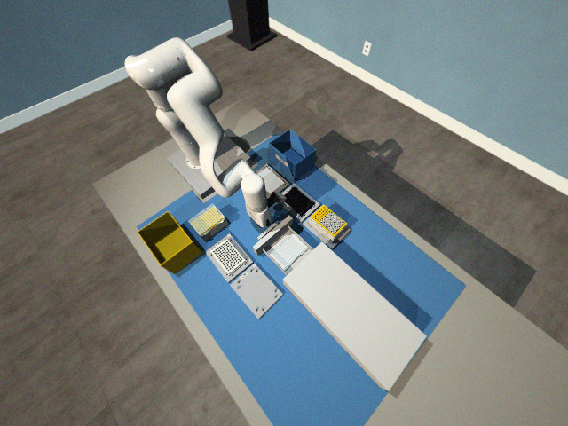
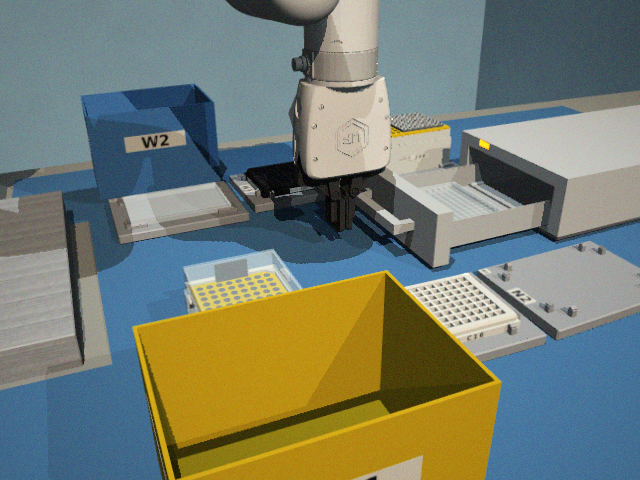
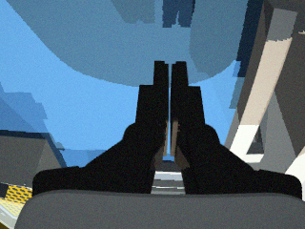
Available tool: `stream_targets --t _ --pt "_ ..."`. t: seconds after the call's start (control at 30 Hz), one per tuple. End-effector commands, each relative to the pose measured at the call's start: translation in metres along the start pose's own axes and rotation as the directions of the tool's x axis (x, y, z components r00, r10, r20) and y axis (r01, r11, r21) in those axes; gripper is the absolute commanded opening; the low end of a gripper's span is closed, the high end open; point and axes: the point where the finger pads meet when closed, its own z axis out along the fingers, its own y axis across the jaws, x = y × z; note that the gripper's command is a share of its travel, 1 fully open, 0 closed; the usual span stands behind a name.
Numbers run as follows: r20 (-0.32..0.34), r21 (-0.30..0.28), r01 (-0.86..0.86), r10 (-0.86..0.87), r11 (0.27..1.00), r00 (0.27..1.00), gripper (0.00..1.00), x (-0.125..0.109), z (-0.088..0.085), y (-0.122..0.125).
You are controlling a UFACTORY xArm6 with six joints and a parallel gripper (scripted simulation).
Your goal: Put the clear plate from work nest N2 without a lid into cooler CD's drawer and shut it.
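Note:
The cooler CD (image 2: 558,155) has its drawer pulled out toward the arm, and its lamp (image 2: 483,144) glows amber. The clear plate (image 2: 460,198) lies flat inside the drawer, long side across it; it also shows in the top view (image 1: 287,251). The work nest N2 (image 2: 560,289) holds nothing. My gripper (image 2: 341,224) is shut and empty. It hangs low over the blue mat, fingers pointing down, just on the arm's side of the drawer's bar handle (image 2: 385,217). In the wrist view the shut fingers stand left of the handle (image 3: 254,109).
A blue bin W2 (image 2: 149,136) stands behind a lidded plate on its nest (image 2: 175,204). A black plate (image 2: 271,178) lies just behind the gripper. A tip box (image 2: 237,284), a yellow bin (image 2: 310,372), a white well plate (image 2: 462,304) and a yellow rack (image 2: 416,129) surround it.

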Motion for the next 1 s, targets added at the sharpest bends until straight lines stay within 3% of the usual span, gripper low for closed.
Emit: stream_targets --t 0.0,0.97 --pt "0.0 -0.004 0.0 0.0 1.0 1.0 0.0 0.0 -0.002 0.002" --pt "0.0 -0.004 0.0 0.0 1.0 1.0 0.0 0.002 -0.002 0.042"
